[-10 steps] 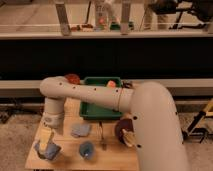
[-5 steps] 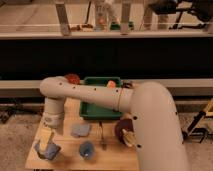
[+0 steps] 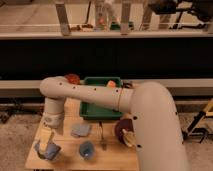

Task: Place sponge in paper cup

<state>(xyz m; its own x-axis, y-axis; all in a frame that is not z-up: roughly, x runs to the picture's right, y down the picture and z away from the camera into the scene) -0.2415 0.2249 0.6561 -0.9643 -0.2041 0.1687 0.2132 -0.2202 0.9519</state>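
Note:
My gripper [image 3: 47, 148] hangs at a slant from the white arm over the front left corner of the wooden table [image 3: 112, 157]. A cream shape right at the gripper is part of it. Bluish-grey material [image 3: 40, 150] shows low around the gripper. I cannot tell whether it is the sponge or part of the gripper. No other blue sponge shows on the table.
A paler grey-blue square pad [image 3: 80, 130] lies at mid-table, with a blue cup [image 3: 86, 150] in front of it. A green tray [image 3: 100, 107] holding an orange item [image 3: 111, 84] sits behind. A dark red bowl [image 3: 122, 129] and a utensil [image 3: 101, 139] lie to the right. A red-brown object [image 3: 73, 78] sits at the back left.

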